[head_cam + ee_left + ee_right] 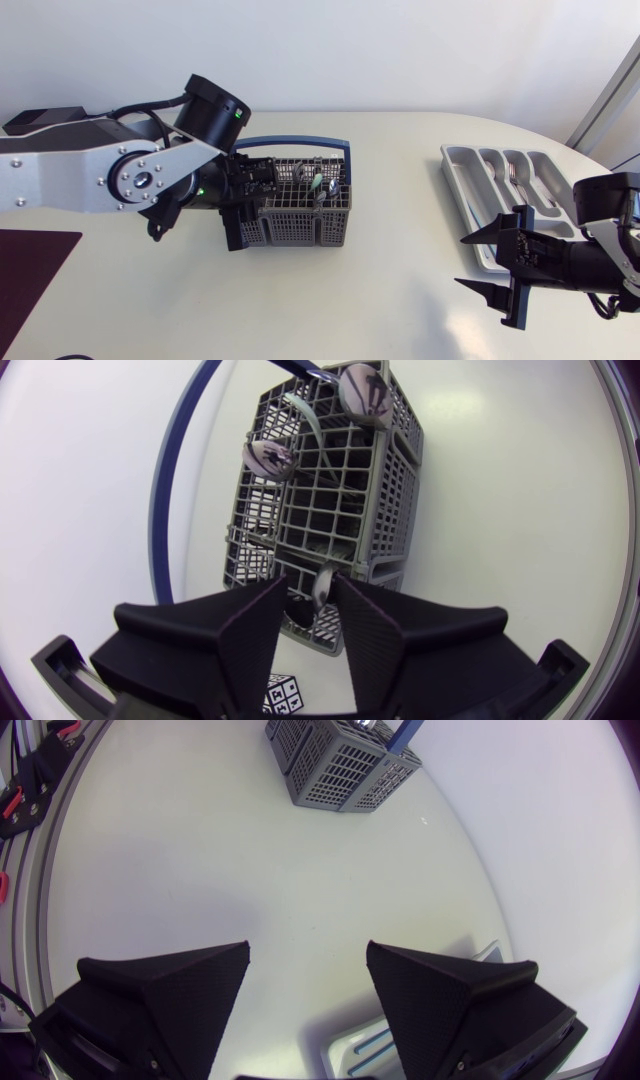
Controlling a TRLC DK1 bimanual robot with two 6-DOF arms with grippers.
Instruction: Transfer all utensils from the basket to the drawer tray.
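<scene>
Basket (pixel 300 205) of grey mesh, with a blue handle, stands upright on the white table (pixel 380 300) and serves as the reference for everything else. Two spoons (pixel 270 458) lean inside it with their bowls upward, on the side away from the left arm. One more utensil (pixel 323 585) pokes its metal end up from a compartment at the basket's near edge. The left gripper (pixel 262 180) hangs over that same side of the basket, with the metal end right at its tip (pixel 310 585). This claw has not closed on it.

Well apart from the basket, on the far side from the left arm, lies the pale grey drawer tray (pixel 455 165). A few pieces of cutlery (pixel 515 175) already rest in its slots.

The right gripper (pixel 462 262) hovers over bare table just beside the tray, on the side facing the basket. Its wedge fingers (pixel 180 985) are spread wide with nothing between them. From its own camera the basket (pixel 340 760) sits far ahead of this gripper (pixel 308 948), and a corner of the tray (pixel 365 1045) shows beneath it.
</scene>
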